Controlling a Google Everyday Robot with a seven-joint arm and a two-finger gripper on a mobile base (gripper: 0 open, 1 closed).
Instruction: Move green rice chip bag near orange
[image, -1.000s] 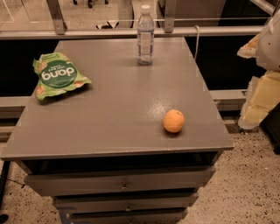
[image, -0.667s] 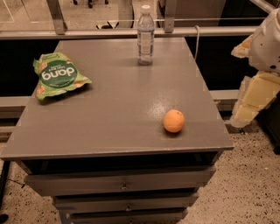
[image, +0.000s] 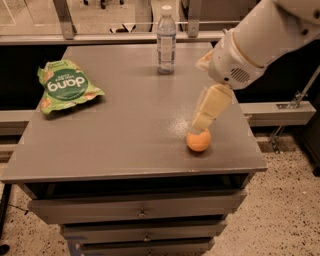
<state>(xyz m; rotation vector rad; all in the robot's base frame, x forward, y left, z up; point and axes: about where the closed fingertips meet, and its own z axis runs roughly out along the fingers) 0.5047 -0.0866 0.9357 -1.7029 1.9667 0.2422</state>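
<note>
Where the grey table (image: 125, 135) with drawers stands on the speckled floor, the big white arm (image: 260, 40) now reaches over it. A moment ago it was off past the right edge. Its gripper (image: 202, 123) hangs tip-down, and it is open. The green rice chip bag (image: 67, 87) lies flat at the far left, where it was before. A water bottle (image: 166, 40) stands at the back. The orange (image: 198, 142) sits right under the gripper's tip, well apart from the bag.
</note>
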